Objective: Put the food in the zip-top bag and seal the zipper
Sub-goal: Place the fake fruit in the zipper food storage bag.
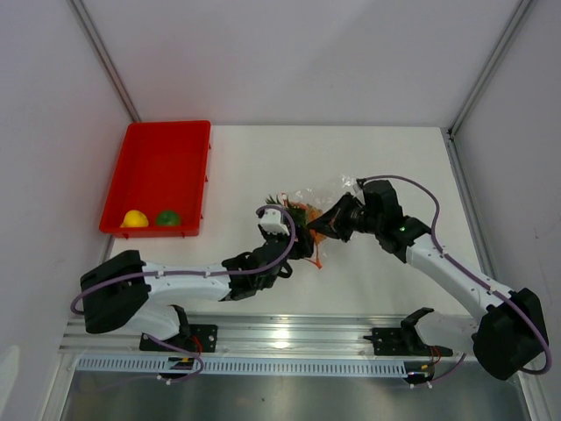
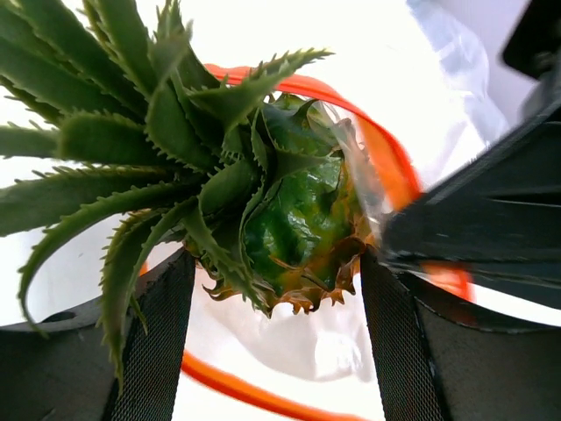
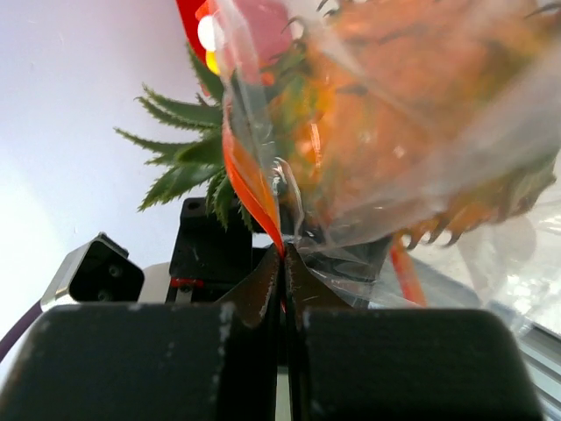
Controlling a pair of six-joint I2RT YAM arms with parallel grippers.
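Observation:
The orange pineapple [image 1: 302, 211] with its green crown sits in the mouth of the clear zip-top bag [image 1: 337, 191] at mid-table. In the left wrist view the pineapple [image 2: 294, 224] spans the gap between my left gripper's [image 2: 276, 263] fingers, which grip it at the crown base. The red zipper [image 2: 390, 162] loops around it. My right gripper [image 3: 283, 254] is shut on the bag's rim at the zipper [image 3: 250, 180]. The pineapple's body [image 3: 386, 114] shows through the plastic. The yellow fruit [image 1: 134, 218] and the green fruit [image 1: 167, 217] lie in the red tray.
The red tray [image 1: 162, 162] stands at the far left of the table, its fruits in the near corner. Both grippers [image 1: 296, 237] [image 1: 321, 225] meet at the bag, fingertips close together. White walls enclose the table.

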